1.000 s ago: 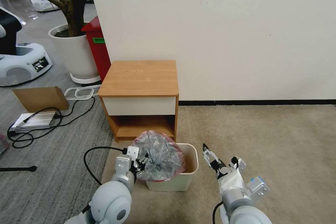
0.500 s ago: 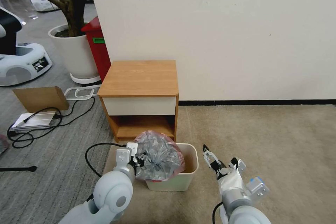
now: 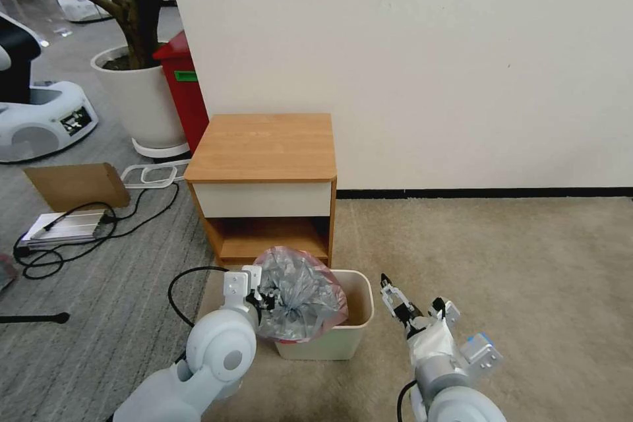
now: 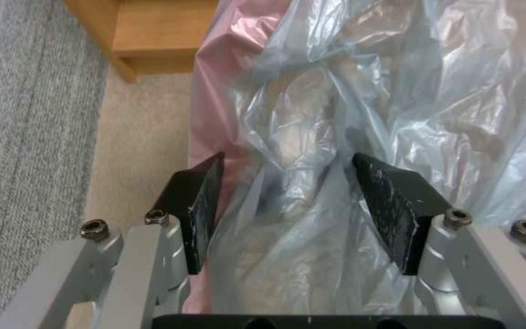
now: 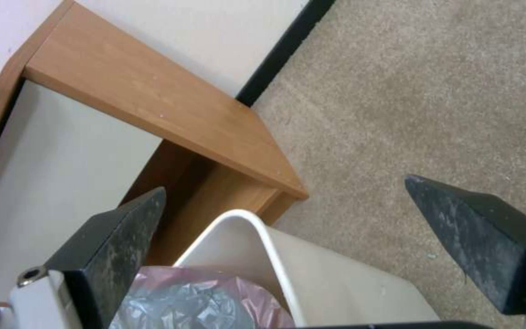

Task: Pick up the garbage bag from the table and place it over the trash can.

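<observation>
The garbage bag, crinkly grey plastic with a pinkish-red rim, sits bunched on the left part of the cream-white trash can, on the carpet in front of the table. The can's right part shows uncovered. My left gripper is at the bag's left side. In the left wrist view the left gripper stands open, its black fingers apart with loose folds of the garbage bag between them. My right gripper hovers open just right of the can, and the right wrist view shows the right gripper beside the trash can.
The table stands against the white wall. A red bin and a white plant pot are behind it on the left. Cables, a cardboard sheet and a flat device lie on the grey rug. Beige carpet stretches to the right.
My left arm's elbow has swung right and its gripper has shifted slightly farther along the bag's side. The bag has stayed on the can. The right arm has barely moved.
</observation>
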You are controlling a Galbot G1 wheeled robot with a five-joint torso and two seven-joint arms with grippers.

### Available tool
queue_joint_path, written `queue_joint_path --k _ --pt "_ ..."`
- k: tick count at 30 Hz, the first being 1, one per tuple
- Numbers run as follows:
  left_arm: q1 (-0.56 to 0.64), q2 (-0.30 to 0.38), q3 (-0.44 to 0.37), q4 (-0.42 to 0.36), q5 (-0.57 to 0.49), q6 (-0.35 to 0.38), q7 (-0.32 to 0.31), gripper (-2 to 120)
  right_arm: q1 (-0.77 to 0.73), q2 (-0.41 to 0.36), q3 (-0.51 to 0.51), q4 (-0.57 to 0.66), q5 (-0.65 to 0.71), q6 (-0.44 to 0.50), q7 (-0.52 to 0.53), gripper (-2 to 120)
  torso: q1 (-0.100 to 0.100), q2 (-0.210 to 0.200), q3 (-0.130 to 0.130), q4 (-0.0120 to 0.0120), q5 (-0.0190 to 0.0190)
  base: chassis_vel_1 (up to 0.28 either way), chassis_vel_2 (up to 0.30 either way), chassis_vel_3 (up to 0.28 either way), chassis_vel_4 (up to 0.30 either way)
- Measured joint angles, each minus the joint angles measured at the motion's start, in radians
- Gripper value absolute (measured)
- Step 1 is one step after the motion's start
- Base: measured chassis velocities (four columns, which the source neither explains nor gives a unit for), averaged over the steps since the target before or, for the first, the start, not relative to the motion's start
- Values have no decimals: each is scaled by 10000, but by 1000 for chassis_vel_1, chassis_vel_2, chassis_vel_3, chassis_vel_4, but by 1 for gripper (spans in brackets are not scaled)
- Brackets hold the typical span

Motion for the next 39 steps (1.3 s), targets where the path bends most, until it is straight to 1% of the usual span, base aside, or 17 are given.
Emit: queue_joint_path --k 12,14,17,18,20,23,24,25,27,28,29,31,32,35,36,37,39 --pt "-225 -124 199 568 -308 -10 -65 57 2 13 12 -24 3 32 4 100 0 0 0 0 0 0 0 0 0" --pt "-226 -158 232 615 -311 -11 -50 49 9 12 20 -25 4 39 4 100 0 0 0 0 0 0 0 0 0" --pt "-227 -182 250 629 -323 -12 -39 43 17 4 23 -24 4 42 5 100 1 0 0 0 0 0 0 0 0" --pt "-227 -201 258 631 -329 -11 -33 38 27 0 23 -18 5 43 5 100 0 0 0 0 0 0 0 0 0" --pt "-227 -208 260 632 -331 -11 -31 36 32 -1 22 -12 5 43 5 100 0 0 0 0 0 0 0 0 0" --pt "-178 -230 248 579 -328 -12 3 21 100 -37 -21 122 -94 37 -3 100 0 0 0 0 0 0 0 0 0" --pt "-88 -233 184 511 -284 -20 221 17 149 -59 -58 203 -208 0 -106 100 0 0 0 0 1 0 0 0 0" --pt "-88 -233 184 511 -284 -20 221 17 149 -59 -58 203 -208 0 -106 100 0 0 0 0 1 0 0 0 0" --pt "81 -229 108 442 49 -178 740 9 222 -99 -146 312 -486 -67 -274 100 0 0 0 0 -2 0 0 0 0" --pt "230 -223 47 437 347 -457 1162 5 242 -141 -282 371 -759 -108 -412 100 0 0 0 0 -2 0 0 0 0" --pt "230 -223 47 437 347 -457 1162 5 242 -141 -282 371 -759 -108 -412 100 0 0 0 0 -2 0 0 0 0" --pt "517 -205 -147 401 710 -946 1934 3 250 -279 -660 402 -1582 -198 -784 100 0 -1 -1 0 -1 0 0 0 0" --pt "517 -205 -147 401 710 -946 1934 3 250 -279 -660 402 -1582 -198 -784 100 0 -1 -1 0 -1 0 0 0 0" --pt "912 -134 -363 364 1582 -1762 3240 3 339 -598 -1306 308 -3204 -260 -1507 100 0 0 0 1 0 0 0 0 0" --pt "965 -122 -396 363 1765 -1908 3450 3 362 -632 -1385 300 -3401 -283 -1600 100 0 0 0 1 0 0 0 0 0" --pt "965 -122 -396 363 1765 -1908 3450 3 362 -632 -1385 300 -3401 -283 -1600 100 0 0 0 1 0 0 0 0 0" --pt "1096 -87 -444 344 2166 -2318 3942 3 476 -790 -1620 273 -4015 -441 -1983 100 0 0 -1 1 -1 0 0 0 0"
